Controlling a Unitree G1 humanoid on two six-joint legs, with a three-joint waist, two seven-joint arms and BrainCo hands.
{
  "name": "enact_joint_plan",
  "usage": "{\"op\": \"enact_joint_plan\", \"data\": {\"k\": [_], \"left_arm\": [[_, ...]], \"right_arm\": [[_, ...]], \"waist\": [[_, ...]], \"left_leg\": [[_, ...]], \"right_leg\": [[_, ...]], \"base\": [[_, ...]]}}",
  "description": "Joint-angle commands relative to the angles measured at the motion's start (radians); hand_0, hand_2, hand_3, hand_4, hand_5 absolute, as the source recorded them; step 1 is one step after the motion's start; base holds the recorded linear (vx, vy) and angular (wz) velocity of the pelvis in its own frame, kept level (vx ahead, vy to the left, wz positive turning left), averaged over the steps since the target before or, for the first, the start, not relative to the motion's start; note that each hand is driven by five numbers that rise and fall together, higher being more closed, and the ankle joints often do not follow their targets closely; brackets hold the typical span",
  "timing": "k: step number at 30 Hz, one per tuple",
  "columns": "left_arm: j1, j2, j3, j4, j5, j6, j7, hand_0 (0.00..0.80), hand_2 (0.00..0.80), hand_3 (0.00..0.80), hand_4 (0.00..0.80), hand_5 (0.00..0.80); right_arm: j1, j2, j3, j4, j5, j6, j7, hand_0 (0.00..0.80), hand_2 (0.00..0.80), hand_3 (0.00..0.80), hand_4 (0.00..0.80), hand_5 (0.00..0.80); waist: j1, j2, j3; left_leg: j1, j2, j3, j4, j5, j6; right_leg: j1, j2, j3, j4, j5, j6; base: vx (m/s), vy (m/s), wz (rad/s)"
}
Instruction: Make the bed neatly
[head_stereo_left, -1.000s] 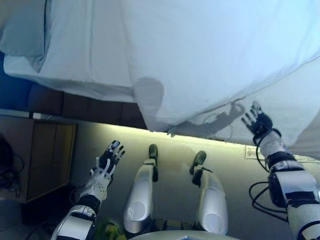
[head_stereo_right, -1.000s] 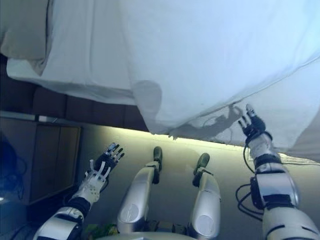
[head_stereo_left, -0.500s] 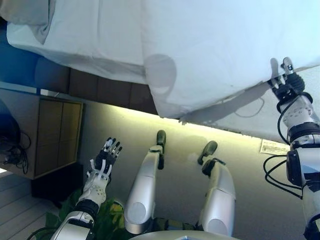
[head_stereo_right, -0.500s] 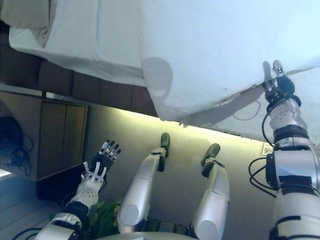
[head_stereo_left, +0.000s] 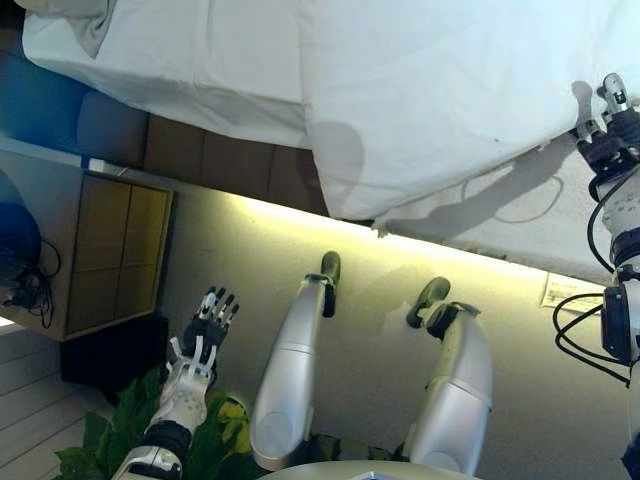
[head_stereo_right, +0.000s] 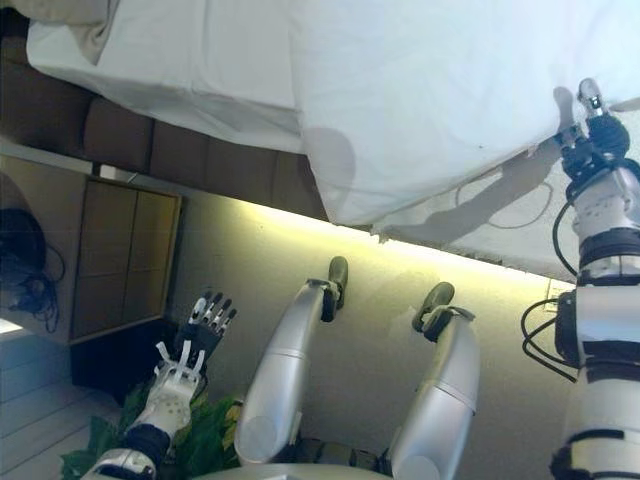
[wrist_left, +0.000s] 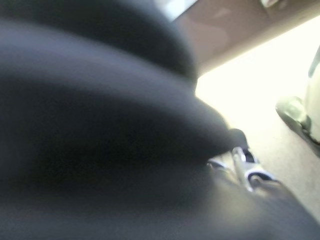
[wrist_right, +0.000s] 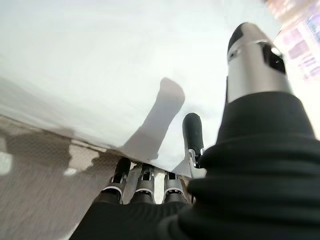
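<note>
The bed runs across the top of the eye views. A white duvet (head_stereo_left: 450, 90) hangs over its near edge, and a white sheet (head_stereo_left: 200, 70) covers the left part. A grey pillow (head_stereo_left: 70, 15) lies at the far left corner. My right hand (head_stereo_left: 608, 140) is up at the duvet's hanging edge at the far right, with straight fingers (wrist_right: 145, 180) pointing at the cloth and holding nothing. My left hand (head_stereo_left: 200, 330) hangs low on the left, open and empty, far from the bed. The left wrist view is mostly blocked by its dark cover.
A wooden nightstand (head_stereo_left: 110, 255) stands left of the bed, with dark cables (head_stereo_left: 25, 285) on top of it. A green plant (head_stereo_left: 110, 440) is at the lower left under my left hand. The brown bed base (head_stereo_left: 230, 160) shows under the sheet. A paper (head_stereo_left: 565, 292) lies on the floor at right.
The camera has shifted. My right hand has moved across to the duvet's hanging edge at the far right. My left hand has dropped lower, over the plant.
</note>
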Motion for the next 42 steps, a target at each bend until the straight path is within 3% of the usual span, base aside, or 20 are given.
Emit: {"op": "enact_joint_plan", "data": {"k": [1, 14, 27, 33, 36, 42], "left_arm": [[0.039, 0.044, 0.033, -0.026, -0.008, -0.012, -0.029, 0.0, 0.0, 0.0, 0.0, 0.0], [0.056, 0.064, 0.051, -0.023, -0.003, 0.007, -0.031, 0.0, 0.0, 0.0, 0.0, 0.0], [0.038, 0.071, 0.054, -0.011, -0.009, -0.02, -0.067, 0.0, 0.0, 0.0, 0.0, 0.0], [-0.038, 0.115, 0.049, -0.104, -0.046, -0.062, -0.055, 0.0, 0.0, 0.0, 0.0, 0.0], [-0.104, 0.152, 0.043, -0.203, -0.016, -0.098, -0.008, 0.0, 0.0, 0.0, 0.0, 0.0], [-0.182, 0.194, -0.077, -0.324, 0.147, -0.076, -0.06, 0.0, 0.0, 0.0, 0.0, 0.0]], "right_arm": [[-0.084, -0.045, 0.042, -0.102, 0.058, -0.104, 0.113, 0.8, 0.8, 0.8, 0.8, 0.8], [-0.075, -0.068, 0.012, -0.091, 0.04, -0.116, 0.152, 0.8, 0.8, 0.8, 0.8, 0.8], [-0.026, -0.044, 0.017, -0.084, 0.027, -0.044, 0.206, 0.8, 0.8, 0.8, 0.8, 0.8], [0.047, 0.008, -0.016, -0.099, 0.034, -0.026, 0.259, 0.8, 0.8, 0.8, 0.8, 0.8], [0.099, 0.067, -0.02, -0.125, 0.036, -0.031, 0.261, 0.8, 0.8, 0.8, 0.8, 0.8], [0.139, 0.131, 0.002, -0.172, 0.054, -0.033, 0.237, 0.8, 0.8, 0.8, 0.8, 0.8]], "waist": [[0.013, 0.033, 0.001], [0.016, 0.021, 0.001], [0.007, -0.009, 0.001], [0.005, -0.043, -0.003], [0.006, -0.071, -0.043], [0.002, -0.095, -0.099]], "left_leg": [[0.059, 0.042, -0.015, -0.031, -0.034, -0.007], [0.121, 0.058, -0.012, -0.039, -0.034, -0.016], [0.241, 0.073, -0.005, -0.087, -0.025, -0.03], [0.368, 0.086, -0.008, -0.149, -0.01, -0.038], [0.44, 0.092, -0.008, -0.199, 0.001, -0.046], [0.55, 0.117, 0.0, -0.287, 0.022, -0.063]], "right_leg": [[0.039, -0.004, 0.066, 0.02, 0.011, 0.046], [0.113, -0.008, 0.035, -0.001, 0.012, 0.044], [0.239, -0.004, 0.013, -0.058, 0.015, 0.039], [0.38, -0.009, -0.015, -0.143, 0.037, 0.052], [0.464, 0.0, -0.031, -0.208, 0.049, 0.06], [0.593, 0.024, -0.057, -0.315, 0.069, 0.065]], "base": [[0.0, 0.0, 0.0], [0.0, 0.0, 0.0], [0.006, 0.006, -0.01], [0.049, -0.015, -0.03], [0.111, -0.051, 0.02], [0.093, -0.023, -0.04]]}}
